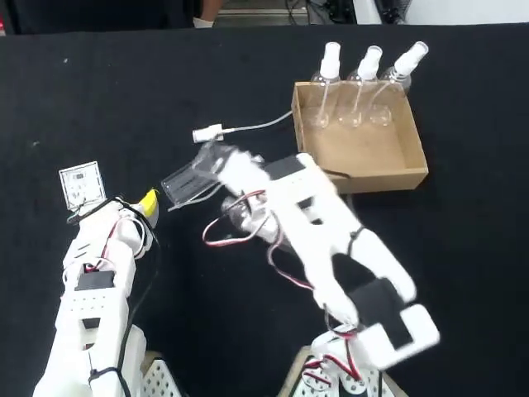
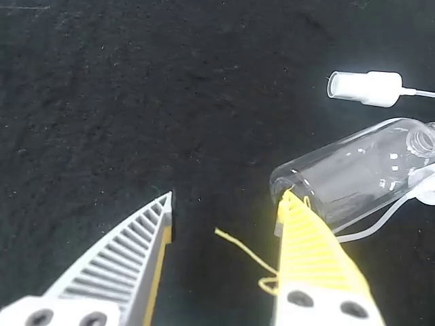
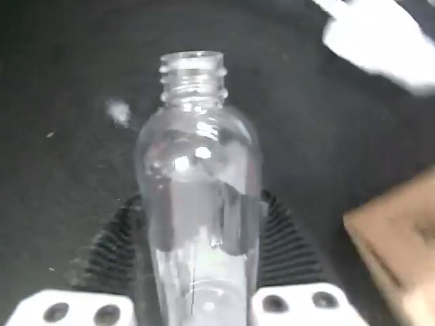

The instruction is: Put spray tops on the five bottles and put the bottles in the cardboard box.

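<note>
Surface: black table, seen from above, with two white arms mounted at the near edge.

Item 1. Cardboard box, far right of the table. Three capped bottles are laid side by side in it, their spray heads projecting past the far wall.

Item 2. Loose spray top, lying flat on the table just left of the box, its dip tube trailing toward the box corner.

Item 3. Uncapped bottle, clear, with the threaded neck bare. It is carried off the table, tilted, near the spray top, and is pinched at its lower body between the dark ribbed fingers of the right tool.

Item 4. Left tool, fingers spread wide with nothing between them. The yellow fingertip is seen close beside the bottle's base; contact cannot be told.

Item 5. Small white card, left of the left arm.

Step in hand, as judged: the fourth bottle is being presented for capping. The next move would call for the spray top to be gripped by the left tool, its tube fed into the open neck, and the head seated while the bottle is kept steady.

Pose: the right arm is stretched diagonally over the table's middle; the left arm is laid low at near left, pointed at the bottle.
</note>
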Controlling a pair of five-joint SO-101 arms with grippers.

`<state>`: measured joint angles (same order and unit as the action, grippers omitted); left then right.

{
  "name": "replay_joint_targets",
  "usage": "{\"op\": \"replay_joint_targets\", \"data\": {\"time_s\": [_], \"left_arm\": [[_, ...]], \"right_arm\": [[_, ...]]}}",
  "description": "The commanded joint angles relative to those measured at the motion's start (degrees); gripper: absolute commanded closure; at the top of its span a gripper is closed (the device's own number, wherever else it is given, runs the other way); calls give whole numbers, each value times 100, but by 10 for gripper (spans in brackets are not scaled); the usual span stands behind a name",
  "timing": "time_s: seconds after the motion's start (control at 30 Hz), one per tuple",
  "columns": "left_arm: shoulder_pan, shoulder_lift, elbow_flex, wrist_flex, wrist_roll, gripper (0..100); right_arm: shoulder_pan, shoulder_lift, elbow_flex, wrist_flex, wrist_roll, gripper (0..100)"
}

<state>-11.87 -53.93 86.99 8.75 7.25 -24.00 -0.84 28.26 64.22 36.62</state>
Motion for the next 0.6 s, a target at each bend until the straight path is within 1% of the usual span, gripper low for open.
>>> {"op": "replay_joint_targets", "data": {"time_s": [0.0, 0.03, 0.1, 0.2, 0.27, 0.33, 0.4, 0.47, 0.57], "left_arm": [[-31, -44, -286, -53, 0, 758], [-31, -44, -286, -53, 0, 758], [-31, -44, -286, -53, 0, 758], [-22, -44, -286, -53, 0, 758], [-22, -53, -295, -53, 0, 758], [-22, -53, -295, -53, 0, 758], [-22, -53, -286, -62, 0, 758], [-22, -53, -277, -62, 0, 758], [-22, -53, -268, -62, 0, 758]], "right_arm": [[967, -822, 22, 589, -1477, 982], [1292, -840, 66, 791, -1670, 980], [1916, -840, 198, 1108, -1565, 975], [2743, -796, 523, 1125, -756, 954], [3042, -787, 743, 1002, -132, 921], [3147, -831, 910, 976, 193, 861], [3130, -831, 989, 1002, 237, 795], [2945, -831, 998, 1002, 246, 746], [2699, -769, 1015, 870, 246, 737]]}}
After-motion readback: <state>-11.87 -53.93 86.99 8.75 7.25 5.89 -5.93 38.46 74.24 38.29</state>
